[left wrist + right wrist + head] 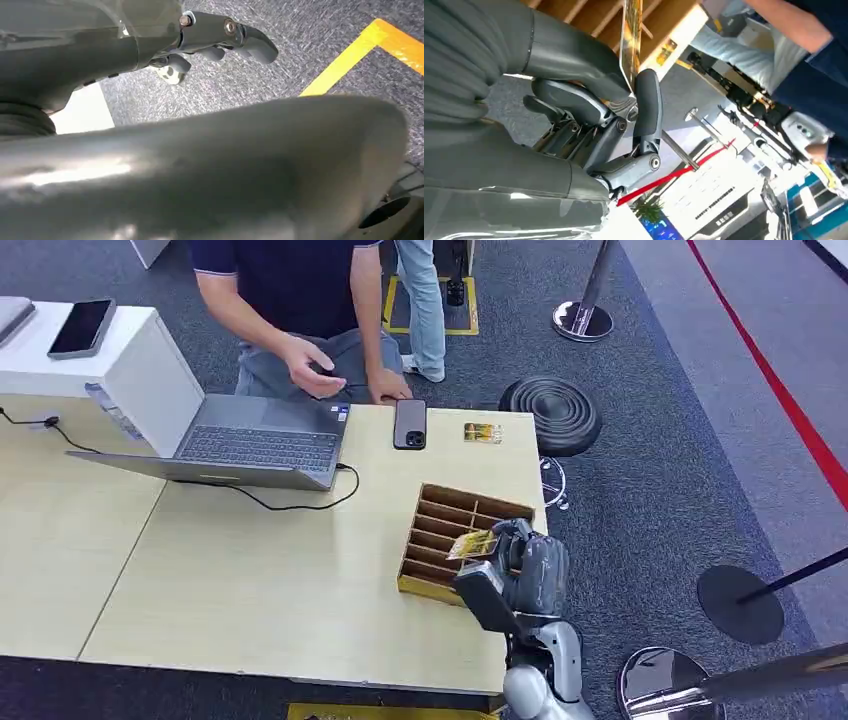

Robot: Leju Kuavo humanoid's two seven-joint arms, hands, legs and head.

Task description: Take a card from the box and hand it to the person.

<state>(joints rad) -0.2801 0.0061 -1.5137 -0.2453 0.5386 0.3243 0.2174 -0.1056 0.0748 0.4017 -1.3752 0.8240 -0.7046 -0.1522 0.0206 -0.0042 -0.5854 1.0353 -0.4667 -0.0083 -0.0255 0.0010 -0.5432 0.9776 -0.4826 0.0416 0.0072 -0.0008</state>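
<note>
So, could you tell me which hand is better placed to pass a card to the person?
The right hand: it already pinches a card above the box, across the table from the person. The left hand hangs over carpet, holding nothing.

Light wooden table [250,580] on grey carpet [660,470] with red stripe [770,370].

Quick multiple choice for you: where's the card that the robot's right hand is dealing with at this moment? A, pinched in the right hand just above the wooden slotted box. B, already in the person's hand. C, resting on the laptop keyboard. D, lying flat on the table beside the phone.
A: the right hand pinches the yellow card between thumb and a finger, over the wooden slotted box; the right wrist view shows the card edge-on in that pinch.
</note>
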